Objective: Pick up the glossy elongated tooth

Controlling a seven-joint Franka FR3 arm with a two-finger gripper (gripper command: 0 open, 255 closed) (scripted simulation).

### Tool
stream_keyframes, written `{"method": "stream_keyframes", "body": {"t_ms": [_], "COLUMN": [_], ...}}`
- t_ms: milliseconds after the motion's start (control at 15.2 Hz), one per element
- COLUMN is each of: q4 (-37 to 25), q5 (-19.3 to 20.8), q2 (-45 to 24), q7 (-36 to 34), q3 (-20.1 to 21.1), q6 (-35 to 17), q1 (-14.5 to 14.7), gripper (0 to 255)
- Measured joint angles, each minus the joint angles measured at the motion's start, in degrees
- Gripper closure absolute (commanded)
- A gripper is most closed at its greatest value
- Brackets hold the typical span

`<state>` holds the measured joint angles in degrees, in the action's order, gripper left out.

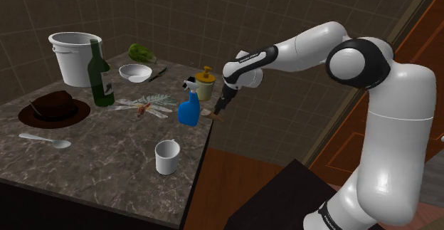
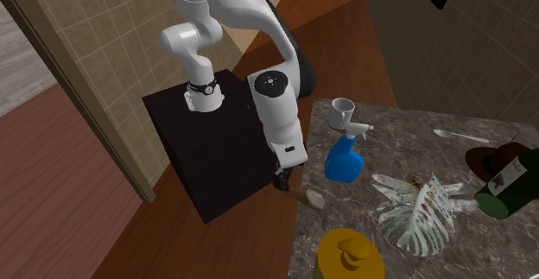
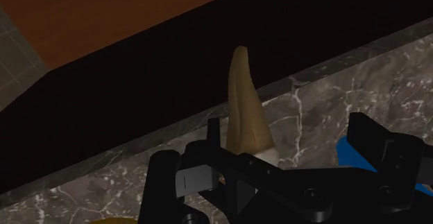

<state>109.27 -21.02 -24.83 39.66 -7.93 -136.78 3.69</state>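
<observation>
Under tan tiled walls (image 2: 112,27), above a reddish wood floor (image 2: 69,165), the dark marbled counter (image 1: 107,157) carries 1 blue spray bottle (image 1: 188,111). Just beside it, at the counter's edge, the gripper (image 1: 220,110) hangs with fingers (image 3: 375,143) spread. The tooth (image 3: 243,105) lies between them, unclasped, its tan tip seemingly past the edge. It looks hard, light and slick; I'd pinch across the thick pale end.

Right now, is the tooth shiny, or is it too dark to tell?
In the wrist view the light is dim and the tooth looks flat tan with no glint; in the shoulder view the white arm gleams while the counter looks gloomy; the second exterior view is lit brighter, so the blue spray bottle shows vivid colour.
</observation>
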Motion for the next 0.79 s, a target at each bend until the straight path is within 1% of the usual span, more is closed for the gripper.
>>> {"method": "stream_keyframes", "body": {"t_ms": [66, 198, 726, 792], "q4": [-2.4, -5.1, -6.7, -6.8], "q5": [-0.6, -1.1, -2.7, -2.7], "q2": [-2.6, -5.6, -10.7, -10.9], "q7": [0.9, 2.0, 3.8, 3.9], "q3": [0.5, 1.1, 2.3, 2.3], "q6": [-0.3, -0.5, -3.9, -4.1], "q1": [-0.5, -0.9, -1.7, -1.7], "gripper": [0, 0, 0, 255]}}
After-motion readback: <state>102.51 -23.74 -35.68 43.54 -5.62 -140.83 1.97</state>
